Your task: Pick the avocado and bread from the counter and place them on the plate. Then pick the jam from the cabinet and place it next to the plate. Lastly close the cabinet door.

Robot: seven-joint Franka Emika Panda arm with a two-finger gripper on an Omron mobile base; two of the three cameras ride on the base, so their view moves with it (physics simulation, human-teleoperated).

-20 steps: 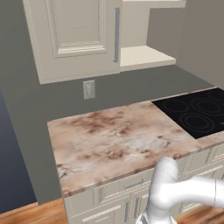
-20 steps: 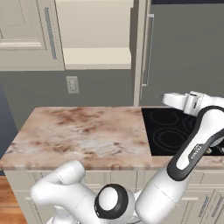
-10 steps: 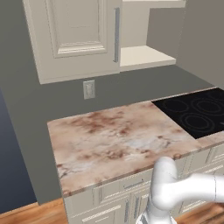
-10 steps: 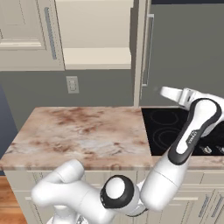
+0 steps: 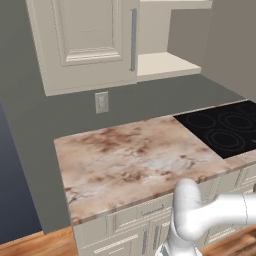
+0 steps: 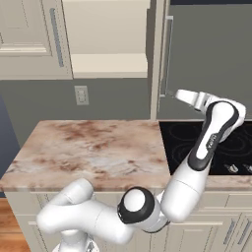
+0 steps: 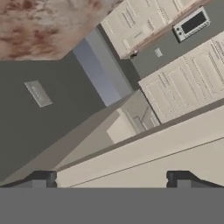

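We see a kitchen corner with a long marbled beige and reddish-brown surface (image 5: 130,160) above cream drawers (image 5: 150,225). The stretch of surface in front of us is bare stone. To its right, flush with it, lies a black glass cooktop (image 5: 222,132) with faint ring marks.

On the grey wall above hangs a cream wall cabinet (image 5: 85,45). Its raised-panel door (image 6: 29,39), with a long vertical grey bar handle (image 5: 133,40), sits to the left. Beside the handle the cabinet stands open, showing a pale shelf (image 5: 167,65). A second door (image 6: 157,54) swings out edge-on toward us at the right side of that opening (its own grey handle (image 6: 168,54) faces the cooktop side). A small pale wall outlet (image 5: 102,102) sits on the wall below the closed door.

The white arm (image 6: 206,147) rises from the lower part of the right base view, bends at a dark elbow joint, and reaches up over the cooktop. Its hand (image 6: 189,97) is held high, just beside the open door's lower edge.

From the hand view, the two dark fingers (image 7: 43,178) stand wide apart with nothing between them. Beyond them we see pale cabinet panels, the grey wall, and a corner of the marbled surface.
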